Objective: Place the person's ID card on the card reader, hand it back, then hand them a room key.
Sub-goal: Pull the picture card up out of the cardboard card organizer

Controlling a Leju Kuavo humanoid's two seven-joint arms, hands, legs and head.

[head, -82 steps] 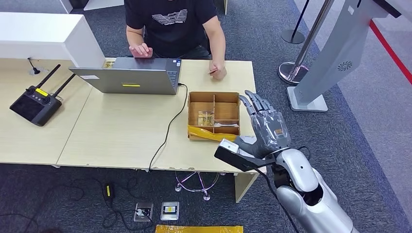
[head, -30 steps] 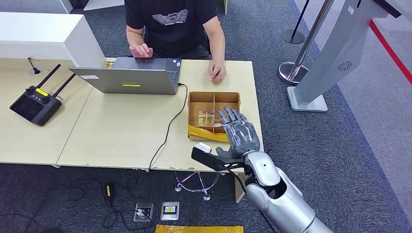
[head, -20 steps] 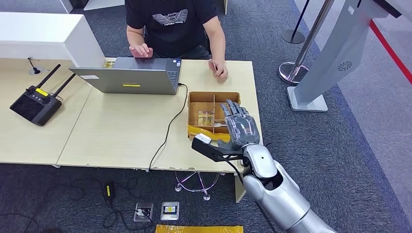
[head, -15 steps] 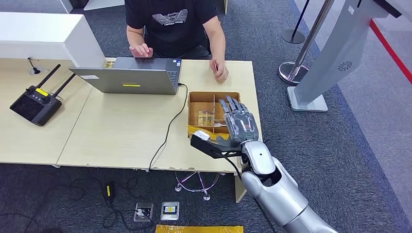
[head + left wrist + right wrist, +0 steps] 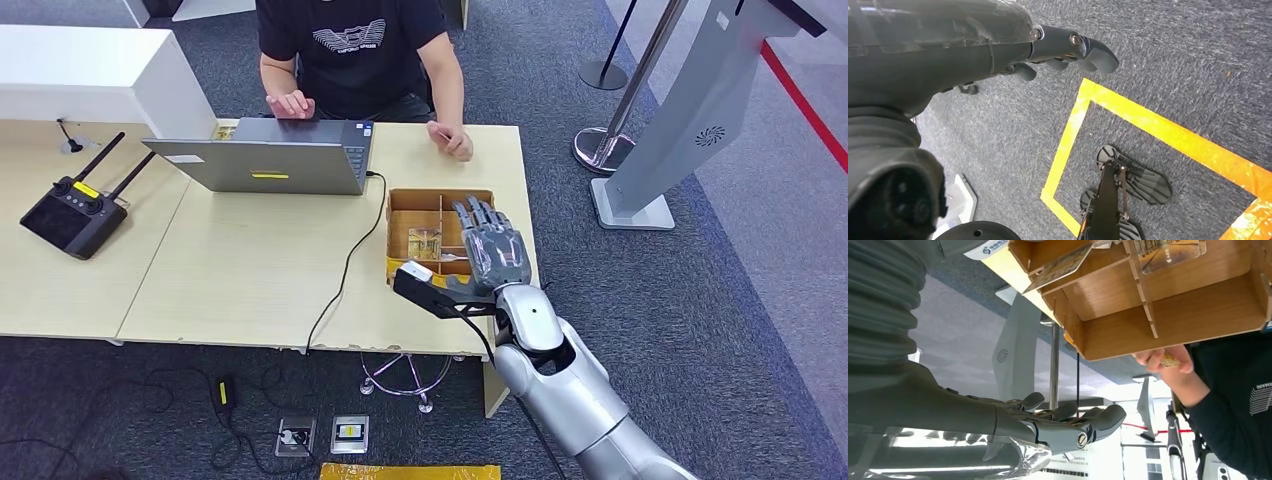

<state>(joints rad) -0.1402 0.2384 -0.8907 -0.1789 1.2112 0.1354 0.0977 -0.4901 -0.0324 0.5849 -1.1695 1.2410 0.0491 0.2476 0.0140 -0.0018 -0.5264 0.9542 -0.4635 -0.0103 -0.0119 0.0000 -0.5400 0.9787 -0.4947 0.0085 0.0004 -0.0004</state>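
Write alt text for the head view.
The robot's right hand, fingers spread, hovers over a divided wooden box on a desk. Across it, a seated person holds a small card beside a laptop.

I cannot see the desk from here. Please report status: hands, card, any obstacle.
Right hand open over the wooden tray. Left hand hangs empty well above the floor. Person's hand holds a card. Nothing between.

- A pale wooden table (image 5: 240, 270) is carrying a compartmented wooden box (image 5: 440, 203) under the right hand (image 5: 497, 255).
- A laptop (image 5: 265, 160) and a black controller (image 5: 72, 215) are sitting well to the hand's left.
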